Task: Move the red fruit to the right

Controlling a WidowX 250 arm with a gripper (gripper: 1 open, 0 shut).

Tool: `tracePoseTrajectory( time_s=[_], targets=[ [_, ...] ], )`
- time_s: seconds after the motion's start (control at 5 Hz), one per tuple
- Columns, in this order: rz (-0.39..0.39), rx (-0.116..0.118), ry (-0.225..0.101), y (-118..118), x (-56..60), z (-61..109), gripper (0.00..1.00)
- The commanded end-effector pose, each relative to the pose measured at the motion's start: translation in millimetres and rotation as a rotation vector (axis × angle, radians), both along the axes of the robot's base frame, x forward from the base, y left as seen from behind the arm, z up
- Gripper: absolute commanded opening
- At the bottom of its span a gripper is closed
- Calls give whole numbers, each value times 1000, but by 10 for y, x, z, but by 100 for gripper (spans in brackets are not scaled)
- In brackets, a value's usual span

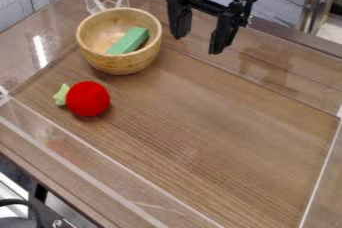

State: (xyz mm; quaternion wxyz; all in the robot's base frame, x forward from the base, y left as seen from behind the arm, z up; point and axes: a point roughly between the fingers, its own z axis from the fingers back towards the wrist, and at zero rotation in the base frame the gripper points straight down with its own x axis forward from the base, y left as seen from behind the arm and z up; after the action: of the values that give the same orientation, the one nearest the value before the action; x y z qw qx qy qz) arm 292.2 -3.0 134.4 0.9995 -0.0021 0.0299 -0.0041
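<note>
Red fruit (88,98) beside wooden bowl (96,56)

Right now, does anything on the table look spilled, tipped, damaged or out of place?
Nothing stands out. The wooden bowl sits upright with a flat green piece inside it. The red fruit rests intact on the table, apart from the bowl. The hand hangs open, holding nothing.

The table (201,122) was wood-grained brown with a glossy sheen, catching reflections toward its far edge. Clear, shiny plastic walls (27,112) ran along its edges. The bowl (100,57) looked like pale, smooth wood with a matt finish. The red fruit (88,98) seemed soft and matt, almost felt-like. The gripper (198,30) appeared to be matt black plastic.
</note>
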Motion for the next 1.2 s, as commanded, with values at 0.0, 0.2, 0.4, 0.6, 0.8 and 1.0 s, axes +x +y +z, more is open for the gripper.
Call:
tracePoseTrajectory(
  time_s=[0.0, 0.2, 0.4, 0.6, 0.8, 1.0],
  targets=[
    [-92, -3, 18, 92, -92, -24, 100],
    [-110, -1, 17, 268, -307, -205, 100],
    [-115, 15, -19, 509, -521, -344, 100],
    [-148, 27, -51, 730, -677, -447, 100],
    [-161, 38, -74, 872, -716, -548, 100],
    [-95, 47, -81, 1003, -705, -617, 100]
  ],
)
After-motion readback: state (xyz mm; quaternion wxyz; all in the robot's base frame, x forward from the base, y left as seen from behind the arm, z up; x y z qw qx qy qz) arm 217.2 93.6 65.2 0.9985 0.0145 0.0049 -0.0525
